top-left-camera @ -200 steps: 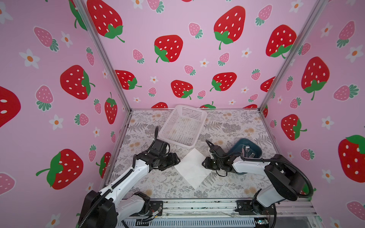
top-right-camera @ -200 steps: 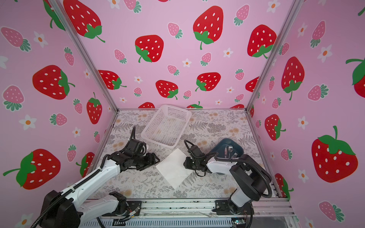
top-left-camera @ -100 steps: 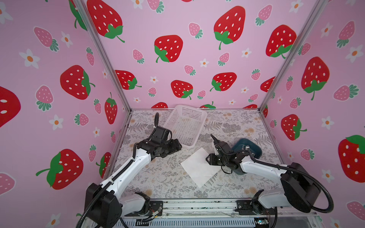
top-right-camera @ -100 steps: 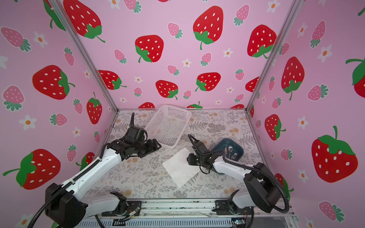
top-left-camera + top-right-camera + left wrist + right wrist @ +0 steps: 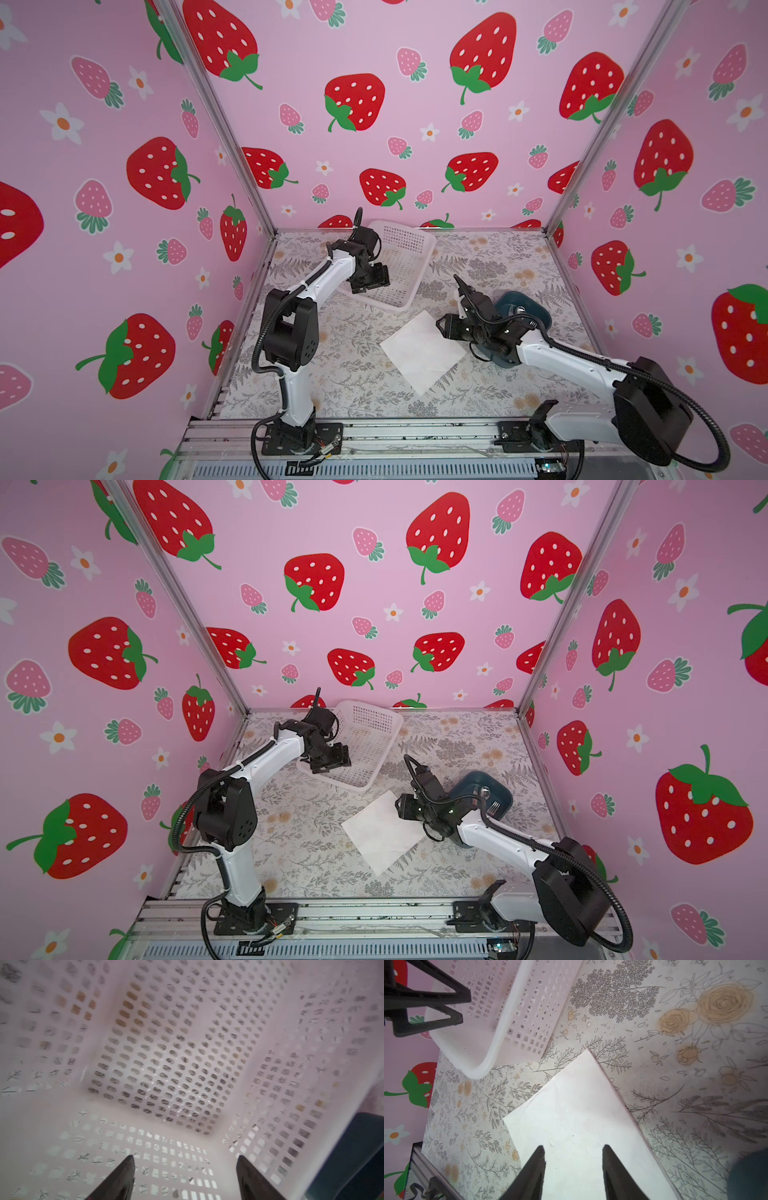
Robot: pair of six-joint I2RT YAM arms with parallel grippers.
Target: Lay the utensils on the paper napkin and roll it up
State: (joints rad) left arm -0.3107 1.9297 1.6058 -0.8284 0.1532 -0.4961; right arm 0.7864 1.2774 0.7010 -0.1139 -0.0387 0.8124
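One white napkin (image 5: 420,353), one white basket (image 5: 422,276), one dark teal tray (image 5: 503,798) on the right holding at least two utensils (image 5: 493,808), exact count unclear; two robot arms (image 5: 320,284).

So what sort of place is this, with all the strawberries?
Probably a small robot test booth: strawberry-print walls enclose a floral table, a left arm and right arm are bolted to its front rail, and a paper napkin lies on it.

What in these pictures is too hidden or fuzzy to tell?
- Utensils in the teal dish: tiny in a top view, partly behind the right arm; count unclear.
- Dish in both wrist views: cut off by the frame edge.
- Basket floor, left wrist view: blurred.
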